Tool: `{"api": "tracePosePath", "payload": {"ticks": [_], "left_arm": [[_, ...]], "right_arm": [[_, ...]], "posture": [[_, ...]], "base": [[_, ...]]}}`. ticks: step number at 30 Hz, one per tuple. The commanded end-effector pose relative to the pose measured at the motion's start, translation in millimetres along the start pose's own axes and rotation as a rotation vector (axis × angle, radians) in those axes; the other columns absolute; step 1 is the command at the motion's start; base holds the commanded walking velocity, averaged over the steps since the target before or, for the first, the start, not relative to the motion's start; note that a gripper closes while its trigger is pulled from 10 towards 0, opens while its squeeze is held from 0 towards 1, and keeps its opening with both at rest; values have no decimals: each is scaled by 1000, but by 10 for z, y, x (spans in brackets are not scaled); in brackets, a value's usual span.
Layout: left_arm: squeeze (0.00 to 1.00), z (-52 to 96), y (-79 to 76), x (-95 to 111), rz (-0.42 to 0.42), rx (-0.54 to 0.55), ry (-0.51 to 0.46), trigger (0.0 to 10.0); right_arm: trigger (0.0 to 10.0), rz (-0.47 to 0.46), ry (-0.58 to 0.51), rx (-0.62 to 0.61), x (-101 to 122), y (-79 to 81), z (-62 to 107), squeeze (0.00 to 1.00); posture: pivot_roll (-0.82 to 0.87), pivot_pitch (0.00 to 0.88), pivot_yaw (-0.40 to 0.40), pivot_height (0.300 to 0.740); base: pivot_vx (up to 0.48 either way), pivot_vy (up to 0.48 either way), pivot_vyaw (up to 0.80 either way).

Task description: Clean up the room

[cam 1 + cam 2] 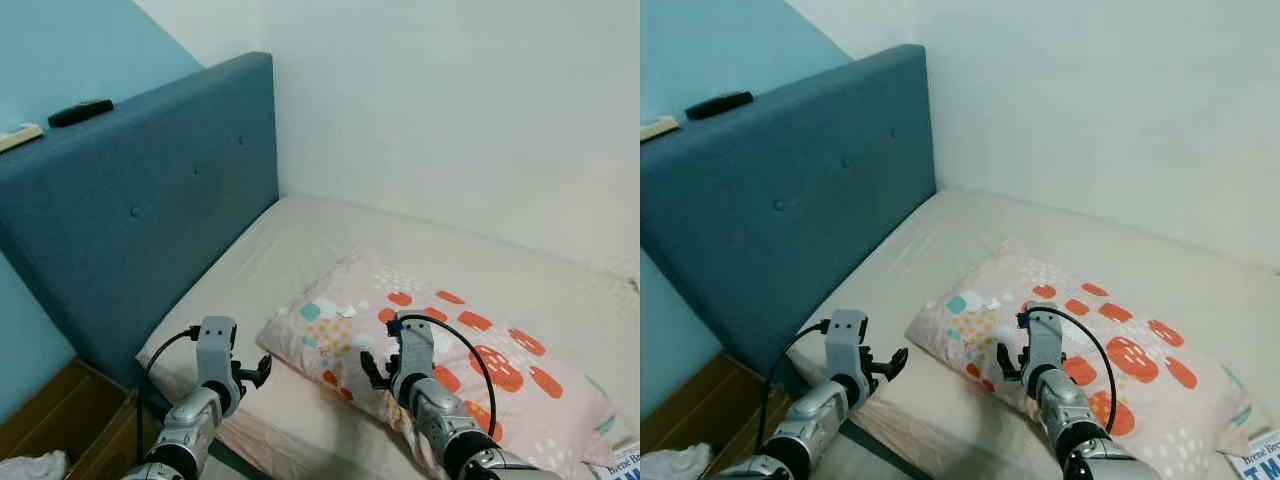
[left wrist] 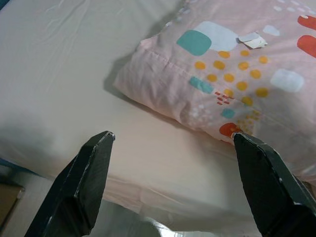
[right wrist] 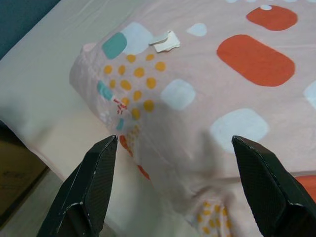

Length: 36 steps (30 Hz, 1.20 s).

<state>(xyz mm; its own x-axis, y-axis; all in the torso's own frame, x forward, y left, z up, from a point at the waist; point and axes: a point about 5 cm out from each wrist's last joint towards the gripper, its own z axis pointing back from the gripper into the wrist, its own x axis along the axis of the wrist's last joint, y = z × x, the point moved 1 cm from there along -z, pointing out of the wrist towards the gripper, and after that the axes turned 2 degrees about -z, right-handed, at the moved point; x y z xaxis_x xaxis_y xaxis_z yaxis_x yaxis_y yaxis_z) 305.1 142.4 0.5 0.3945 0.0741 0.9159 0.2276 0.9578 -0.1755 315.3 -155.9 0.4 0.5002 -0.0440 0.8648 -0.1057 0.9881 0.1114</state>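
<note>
Both claws, the right gripper point(image 3: 170, 190) and left gripper point(image 2: 170, 185), are hanging spread apart over the bed, probably aiming for the scrap (maybe paper) point(image 3: 164, 41) lying on the pillow.

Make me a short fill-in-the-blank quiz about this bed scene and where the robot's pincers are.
1. The patterned pillow lies on the ____.
2. The black remote rests on top of the blue ____.
3. A small scrap of paper lies on the ____.
4. Both the left pincer and the right pincer have their fingers ____.

Missing words: bed; headboard; pillow; open
</note>
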Motion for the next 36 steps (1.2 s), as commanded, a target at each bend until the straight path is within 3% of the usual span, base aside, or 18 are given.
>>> {"api": "tracePosePath", "payload": {"ticks": [1,9,17,31,36], "left_arm": [[0,18,14,-44,-1,3,20,10000],[0,32,50,-40,12,28,5,10000],[0,112,146,-108,63,84,-17,10000],[0,214,346,-100,95,157,-59,10000],[0,236,398,-79,100,172,-74,10000]], "right_arm": [[10000,3,9,2,-5,19,-6,0],[10000,-19,-13,-52,113,-80,-20,0],[10000,-87,-95,-84,451,-209,-52,0],[10000,-121,-138,-18,588,-100,-87,0],[10000,-224,-175,1,685,-64,-103,0]], "posture": [[2,5,-45,740],[2,34,-47,740],[25,92,-51,720],[31,126,-47,670],[35,142,-43,650]], "base": [[0,0,0],[0,0,0],[0,0,0],[0,0,0],[0,0,0]]}}
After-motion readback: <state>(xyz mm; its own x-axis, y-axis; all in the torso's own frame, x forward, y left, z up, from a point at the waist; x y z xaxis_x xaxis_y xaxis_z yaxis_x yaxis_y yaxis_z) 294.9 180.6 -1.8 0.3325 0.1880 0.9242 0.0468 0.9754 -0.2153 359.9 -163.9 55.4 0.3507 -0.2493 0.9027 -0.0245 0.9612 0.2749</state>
